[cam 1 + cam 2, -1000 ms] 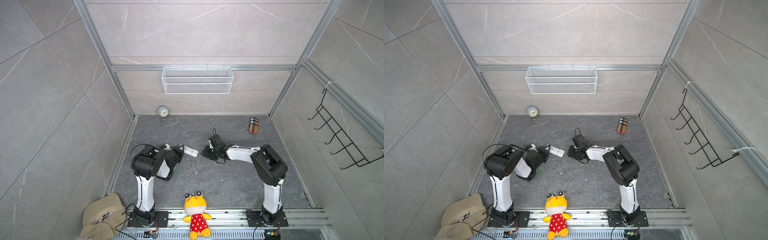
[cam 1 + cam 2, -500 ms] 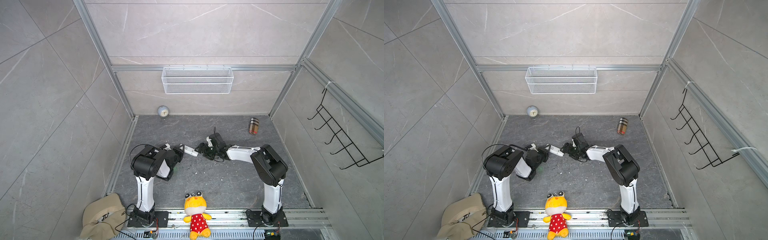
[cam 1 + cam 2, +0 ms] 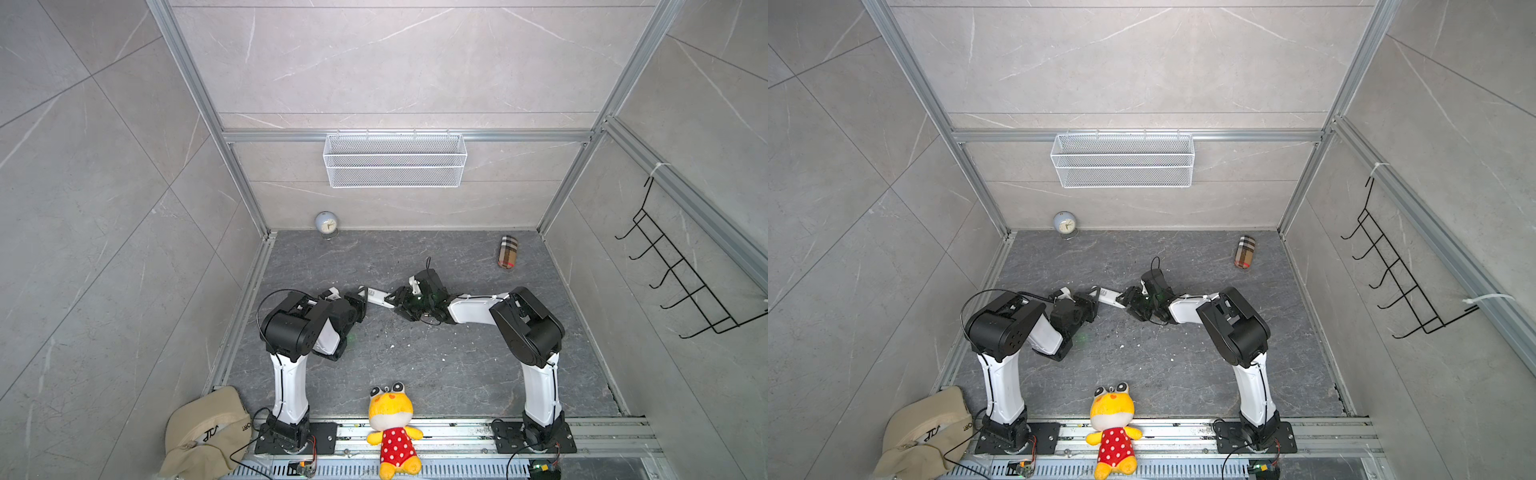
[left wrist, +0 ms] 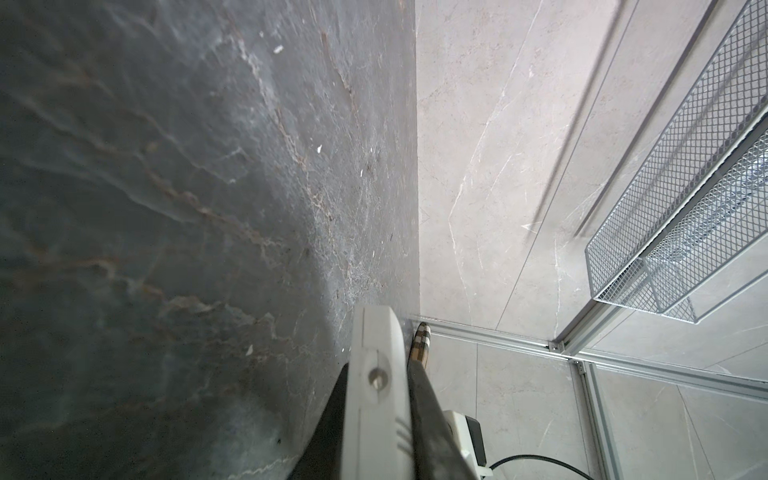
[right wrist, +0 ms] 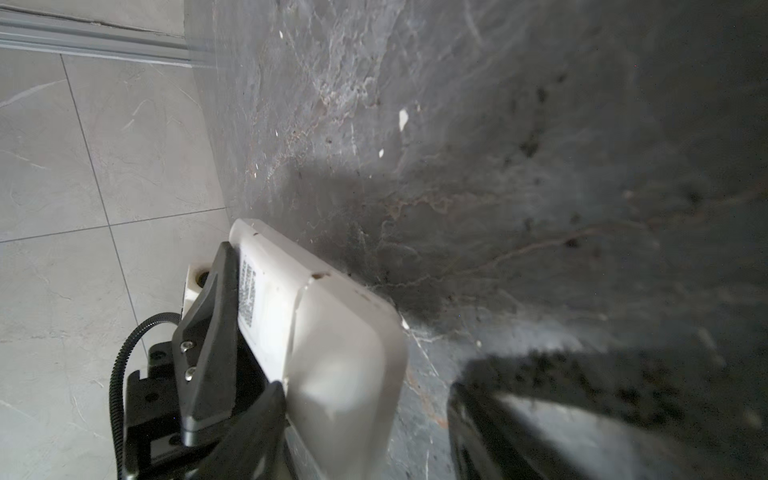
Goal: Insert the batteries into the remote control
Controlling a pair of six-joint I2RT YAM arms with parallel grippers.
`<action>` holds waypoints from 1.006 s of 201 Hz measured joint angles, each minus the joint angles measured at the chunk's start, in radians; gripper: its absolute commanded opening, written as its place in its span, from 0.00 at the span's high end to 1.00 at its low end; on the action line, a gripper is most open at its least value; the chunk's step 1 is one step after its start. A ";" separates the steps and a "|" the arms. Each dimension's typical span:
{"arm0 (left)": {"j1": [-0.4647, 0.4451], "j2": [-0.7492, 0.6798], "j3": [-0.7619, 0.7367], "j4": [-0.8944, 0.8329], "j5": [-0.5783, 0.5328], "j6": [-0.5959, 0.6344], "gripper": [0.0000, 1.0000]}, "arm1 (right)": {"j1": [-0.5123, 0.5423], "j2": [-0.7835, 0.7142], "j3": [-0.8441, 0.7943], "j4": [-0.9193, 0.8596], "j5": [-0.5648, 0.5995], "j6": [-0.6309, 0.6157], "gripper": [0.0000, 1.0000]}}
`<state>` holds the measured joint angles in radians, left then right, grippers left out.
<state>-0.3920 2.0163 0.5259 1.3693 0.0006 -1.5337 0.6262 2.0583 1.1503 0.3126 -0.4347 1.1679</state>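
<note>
While the remote control (image 3: 376, 296) is clamped at one end between the closed fingers of the left gripper (image 3: 360, 297), its far end is straddled by the right gripper (image 3: 398, 297). That gripper's fingers (image 5: 249, 419) are parted: one lies against or just beside the white back, and a clear gap is left to the other. No batteries can be made out in any view. The remote is judged light, stiff and smooth-shelled, so it is likely to slip or pivot if pinched on its rounded corners. A hold across the flat faces, short of the cover seam (image 5: 300, 299), is judged safer. Beneath the fingers the dark stone floor (image 3: 415, 365) lies close, so little room is left downward. Above both grippers open space is seen, and the plaid case (image 3: 508, 252) is well apart.
</note>
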 measured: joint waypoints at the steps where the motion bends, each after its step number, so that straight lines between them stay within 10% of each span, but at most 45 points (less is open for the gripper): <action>1: 0.000 0.000 0.000 0.000 0.000 0.000 1.00 | 0.000 0.000 0.000 0.000 0.000 0.000 0.39; 72: 0.000 0.000 0.000 0.000 0.000 -0.004 1.00 | 0.007 0.024 0.027 -0.001 0.000 0.000 0.39; 202: 0.001 0.000 -0.001 -0.040 -0.018 -0.008 1.00 | 0.003 0.036 0.040 0.002 0.005 -0.012 0.73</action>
<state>-0.3908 2.0163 0.5251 1.3293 -0.0170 -1.5417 0.6296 2.0945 1.1908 0.3145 -0.4294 1.1557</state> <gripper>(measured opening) 0.176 0.274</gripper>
